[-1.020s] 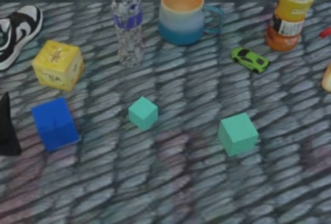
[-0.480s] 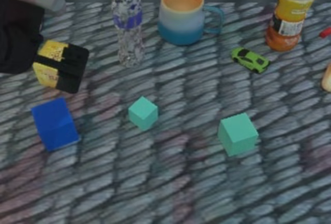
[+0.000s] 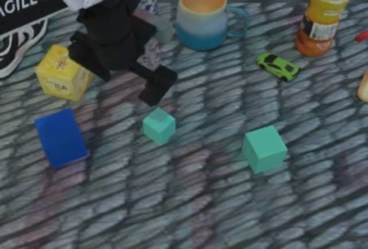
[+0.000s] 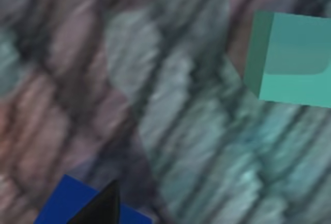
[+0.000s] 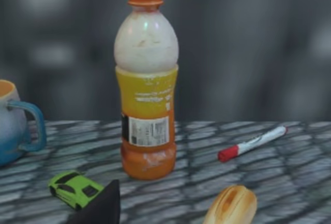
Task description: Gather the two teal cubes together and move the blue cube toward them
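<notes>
While you look down from the top view, you see the left arm reaching in from the upper left over the bench [image 3: 190, 203], its dark pincer [image 3: 150, 85] hanging just behind the smaller teal cube [image 3: 159, 125] and hiding most of the clear bottle [image 3: 150, 7]. You cannot tell from that view how wide the pincer is, nor whether it holds anything; the left wrist view gives you only one dark fingertip [image 4: 101, 208] at the frame's edge, so the gap is not shown there either.

The smaller teal cube sits near the bench's middle, the larger teal cube [image 3: 264, 148] well apart to its right, and the blue cube [image 3: 61, 137] well apart to its left. All three rest on the woven surface, untouched. A yellow printed cube [image 3: 60, 73] lies behind the blue one, partly under the arm.

From the left wrist view you get what the top hides: a close look at a teal cube [image 4: 289, 58] and a corner of the blue cube [image 4: 62, 206] beside the fingertip.

The right arm does not show from above. Its wrist view shows you an orange bottle [image 5: 147, 84], a mug [image 5: 15, 123], a green toy car [image 5: 75, 189], a red marker [image 5: 252, 144], a bread roll [image 5: 231, 206] and one dark fingertip [image 5: 101, 206], nothing between its fingers visible.
</notes>
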Motion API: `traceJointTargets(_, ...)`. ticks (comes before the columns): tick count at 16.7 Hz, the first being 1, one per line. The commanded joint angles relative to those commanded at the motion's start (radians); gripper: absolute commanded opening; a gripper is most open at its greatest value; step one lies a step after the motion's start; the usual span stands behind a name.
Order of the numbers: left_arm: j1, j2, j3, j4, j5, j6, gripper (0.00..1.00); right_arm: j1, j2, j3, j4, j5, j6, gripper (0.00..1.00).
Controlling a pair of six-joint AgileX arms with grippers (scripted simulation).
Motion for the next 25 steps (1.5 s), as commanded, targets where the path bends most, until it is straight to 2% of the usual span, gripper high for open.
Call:
traceJointTargets(5, -0.055, 0.237, 0.222, -0.115, -0.002, 0.021, 1.0, 0.0, 0.0, 0.0, 0.0, 0.0, 0.0, 1.0)
traceJointTargets(13, -0.057, 0.261, 0.243, -0.124, -0.002, 0.023, 1.0, 0.0, 0.0, 0.0, 0.0, 0.0, 0.0, 1.0)
traceJointTargets(21, -0.06, 0.359, 0.083, 0.14, -0.001, 0.026, 1.0, 0.0, 0.0, 0.0, 0.0, 0.0, 0.0, 1.0)
traceJointTargets(25, -0.06, 0.369, 0.069, 0.159, -0.001, 0.026, 1.0, 0.0, 0.0, 0.0, 0.0, 0.0, 0.0, 1.0)
